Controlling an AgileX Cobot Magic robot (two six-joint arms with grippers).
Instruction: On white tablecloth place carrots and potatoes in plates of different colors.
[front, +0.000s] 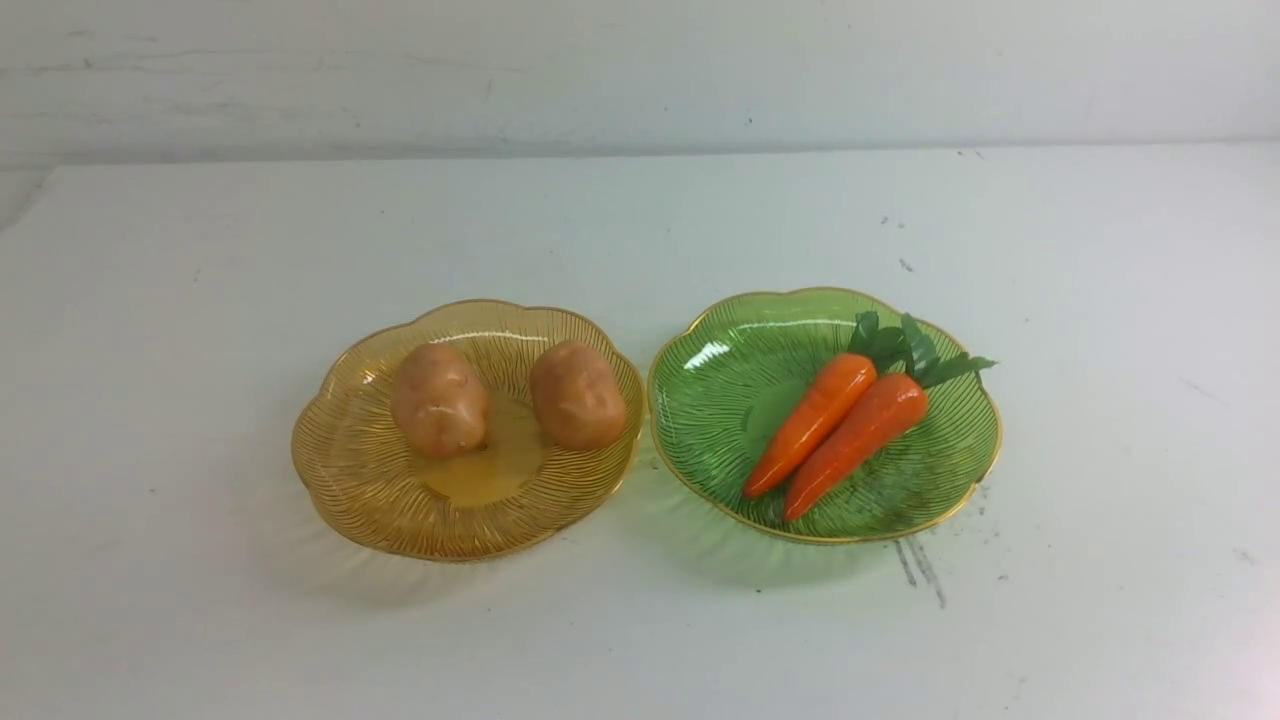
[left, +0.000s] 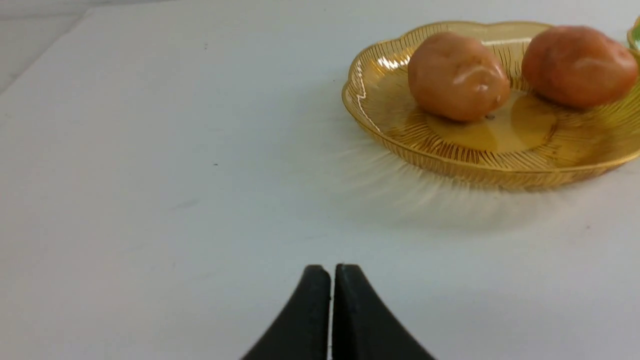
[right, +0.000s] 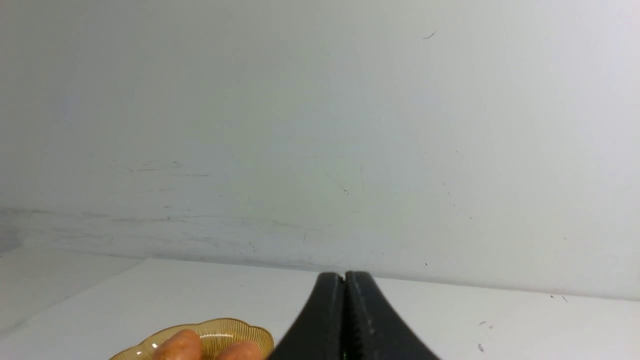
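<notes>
1. A white wall (right: 320, 125) with faint scuffs stands behind the tabletop, which is covered by the white tablecloth (front: 200, 620) bearing a few dark streaks.
2. Neither arm shows in the front view. The left pincer (left: 332, 272) hangs low over bare cloth, near the amber plate but apart from it, its black jaws pressed together and holding nothing.
3. The right pincer (right: 345, 279) points toward the wall, jaws likewise clenched and empty.
4. The amber plate (front: 360, 490), ribbed, scalloped and gold-rimmed, sits left of centre and holds both potatoes (front: 438, 400), tan, dimpled ovals lying side by side with a gap between them.
5. The green plate (front: 720, 400) stands just beside it on the right, holding both carrots (front: 812, 420): glossy orange, touching along their length, leafy tops reaching the far right rim.
</notes>
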